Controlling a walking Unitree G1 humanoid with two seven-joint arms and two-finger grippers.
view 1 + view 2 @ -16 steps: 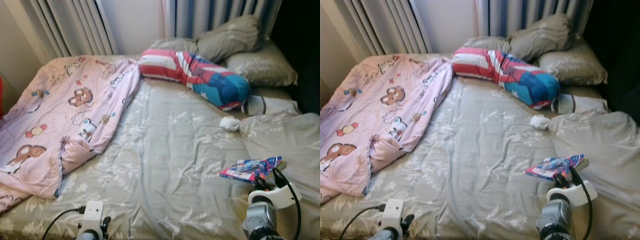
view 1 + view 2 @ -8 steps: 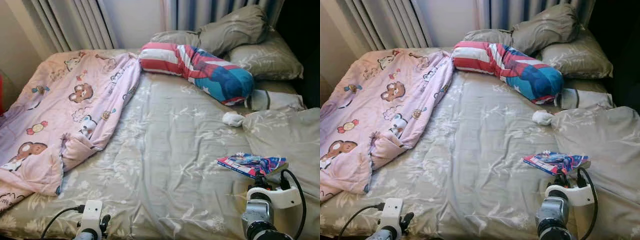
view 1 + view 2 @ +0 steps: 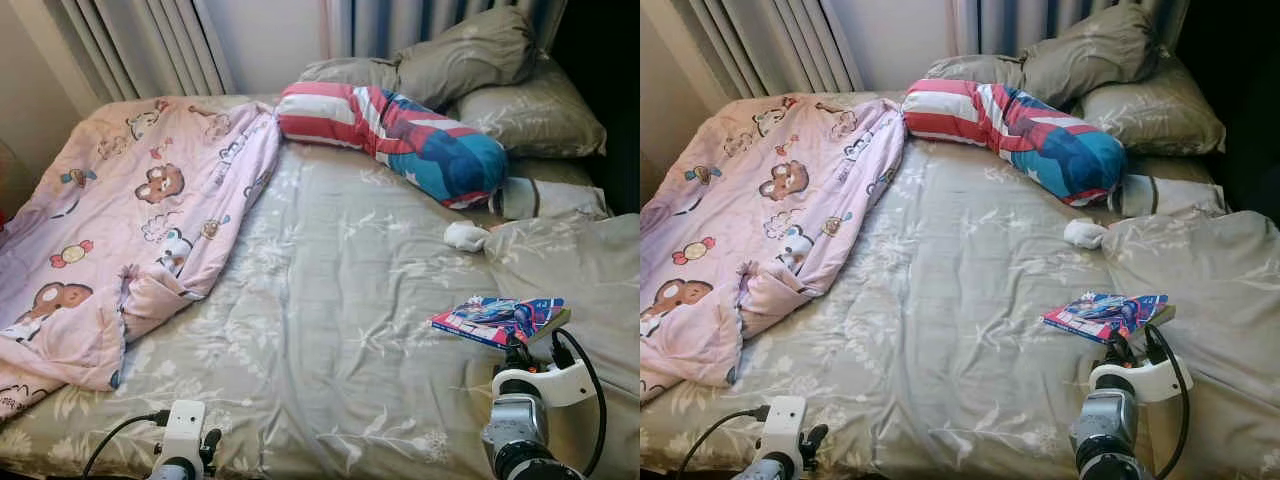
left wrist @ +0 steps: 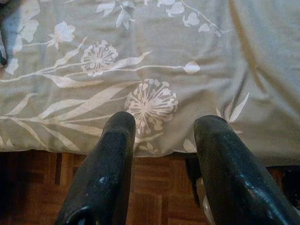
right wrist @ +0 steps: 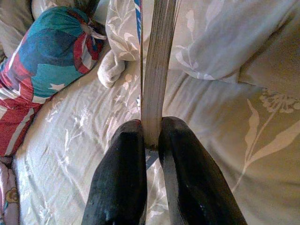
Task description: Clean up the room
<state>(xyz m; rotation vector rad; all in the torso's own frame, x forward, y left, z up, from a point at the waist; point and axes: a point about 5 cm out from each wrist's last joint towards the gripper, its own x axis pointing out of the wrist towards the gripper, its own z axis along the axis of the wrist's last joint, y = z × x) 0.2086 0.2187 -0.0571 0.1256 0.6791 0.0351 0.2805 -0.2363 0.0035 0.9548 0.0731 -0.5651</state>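
currently the right gripper point(image 5: 151, 140) is at the near right part of the bed point(image 3: 330, 330), jaws clenched on the spine edge of a thin book point(image 3: 498, 320). the page block is pinched between the two black fingers point(image 5: 124, 178); the book's colourful cover faces up and it sticks out away from the robot over the grey floral duvet. whether its far end touches the duvet, cannot tell.

left gripper point(image 4: 164, 136) is low at the near edge of the bed, jaws released, nothing between them; below them the duvet hem and a wooden parquet floor point(image 4: 154, 206).

on the bed: a pink cartoon-print blanket point(image 3: 120, 220) crumpled along the left side; a red, white and blue bolster cushion point(image 3: 400, 140) lies across the head end, against grey pillows point(image 3: 490, 80). a small white balled cloth point(image 3: 465, 236) lies just beside the bolster's blue end, well apart from the book. curtains point(image 3: 150, 45) hang behind the bed.
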